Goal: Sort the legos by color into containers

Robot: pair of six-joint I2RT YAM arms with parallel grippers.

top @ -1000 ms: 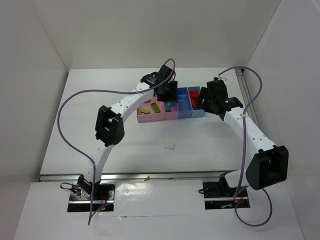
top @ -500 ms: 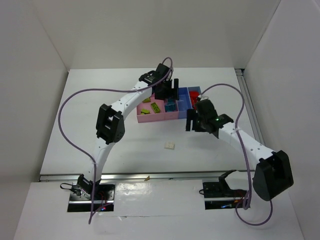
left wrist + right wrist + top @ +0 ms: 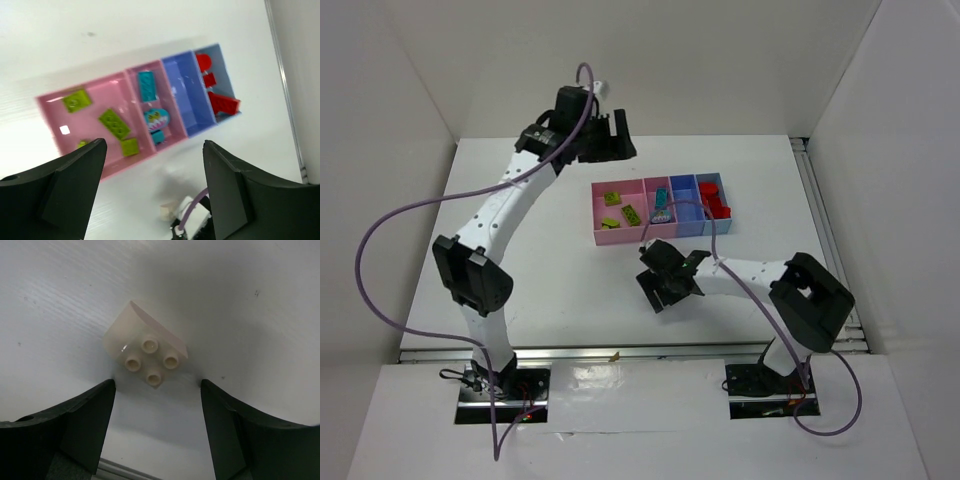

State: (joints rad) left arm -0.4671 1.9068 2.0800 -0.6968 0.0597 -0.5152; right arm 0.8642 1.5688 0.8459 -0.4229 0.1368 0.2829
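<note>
A cream-white brick [image 3: 145,352] lies studs up on the table, just ahead of my open right gripper [image 3: 157,387], which is low over it [image 3: 662,285]. The arm hides the brick in the top view. It shows small in the left wrist view [image 3: 167,211]. The wide pink bin [image 3: 601,228] holds yellow-green bricks [image 3: 114,123]. The narrow pink bin [image 3: 134,82] holds a teal-blue and pink brick [image 3: 155,119]. The blue bin [image 3: 182,95] looks empty. The light blue bin [image 3: 222,67] holds red bricks [image 3: 223,103]. My left gripper [image 3: 615,135] is open, empty, and raised behind the bins [image 3: 154,150].
The four bins stand side by side in one row at the back middle of the white table [image 3: 540,270]. White walls close in the left, back and right sides. A metal rail [image 3: 815,185] runs along the table's right edge.
My left gripper has lifted from the narrow pink bin and swung back and left. My right gripper has moved from the light blue bin down and left to the cream-white brick.
</note>
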